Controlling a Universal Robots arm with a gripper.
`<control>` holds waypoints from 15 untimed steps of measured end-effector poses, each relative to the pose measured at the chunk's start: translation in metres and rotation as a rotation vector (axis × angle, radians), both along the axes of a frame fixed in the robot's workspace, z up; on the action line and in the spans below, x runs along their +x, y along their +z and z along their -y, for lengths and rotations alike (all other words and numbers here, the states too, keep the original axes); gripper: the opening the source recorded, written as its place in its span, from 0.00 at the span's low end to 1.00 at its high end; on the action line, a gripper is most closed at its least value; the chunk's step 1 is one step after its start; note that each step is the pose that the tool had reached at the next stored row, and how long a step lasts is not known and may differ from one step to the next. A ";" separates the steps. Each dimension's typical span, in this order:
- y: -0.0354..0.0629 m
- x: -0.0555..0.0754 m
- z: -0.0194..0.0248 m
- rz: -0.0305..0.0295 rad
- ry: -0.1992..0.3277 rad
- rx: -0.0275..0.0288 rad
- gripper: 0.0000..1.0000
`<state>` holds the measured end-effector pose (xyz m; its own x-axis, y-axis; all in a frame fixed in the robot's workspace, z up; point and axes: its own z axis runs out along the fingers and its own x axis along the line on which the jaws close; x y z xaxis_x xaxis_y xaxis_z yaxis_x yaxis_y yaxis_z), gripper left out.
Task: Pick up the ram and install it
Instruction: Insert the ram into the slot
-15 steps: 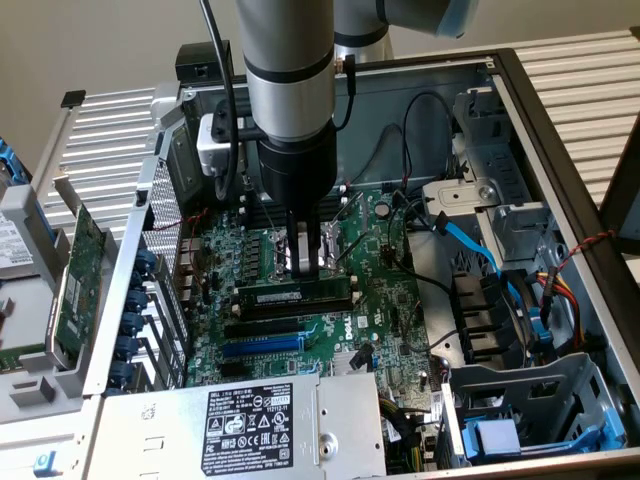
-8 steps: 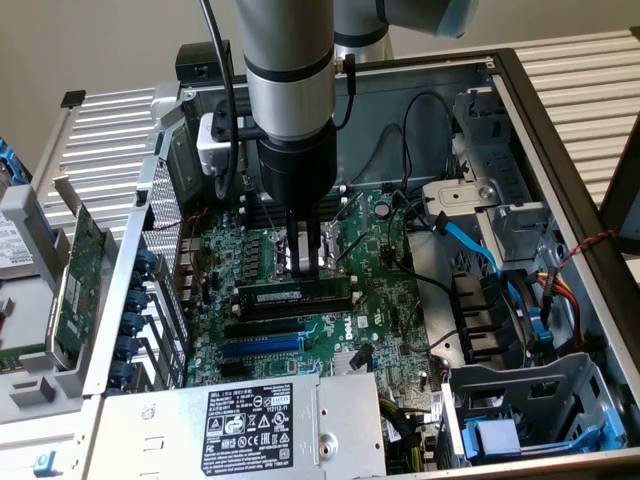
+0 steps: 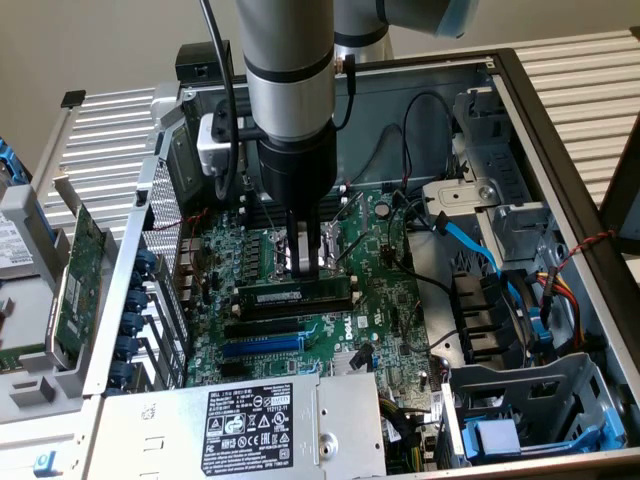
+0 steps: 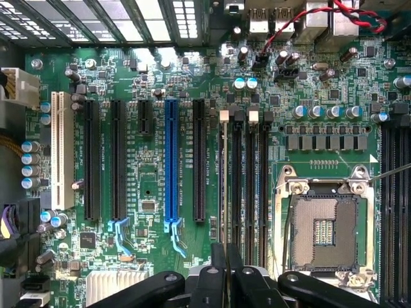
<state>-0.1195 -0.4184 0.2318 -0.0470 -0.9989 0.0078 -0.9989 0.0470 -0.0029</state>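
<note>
Reaching down into the open computer case [image 3: 420, 85], the claw [image 3: 306, 266] hangs over the motherboard [image 3: 395, 300] in the exterior view, its two black fingers drawn narrow. The ram [image 3: 295, 298] lies lengthwise directly under the fingertips, along a memory slot, with its white label showing on its side. Whether the tips touch its top edge cannot be told. Beyond the ram from the claw run black expansion slots [image 3: 285, 326] and a blue expansion slot [image 3: 262, 344], and farther that way sits the labelled power supply [image 3: 255, 425]. A green expansion card [image 3: 80, 285] stands well off to the exterior view's left of the claw, outside the case.

In the wrist view the claw [image 4: 226, 273] shows its black fingers [image 4: 217, 276] nearly together, with only a thin dark seam between them. The memory slots [image 4: 244, 186] run straight ahead from the fingertips. The open CPU socket [image 4: 321, 234] lies just beside the claw on one side, and the blue expansion slot [image 4: 171, 163] lies near on the other.
</note>
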 end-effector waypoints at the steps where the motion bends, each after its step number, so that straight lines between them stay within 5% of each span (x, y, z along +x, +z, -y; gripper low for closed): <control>1: -0.0003 0.000 0.0000 0.0000 0.000 0.0000 0.13; 15: -0.0013 0.000 -0.0002 0.0004 0.000 0.0001 0.13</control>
<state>-0.1197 -0.4182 0.2306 -0.0469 -0.9989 0.0076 -0.9989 0.0469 -0.0034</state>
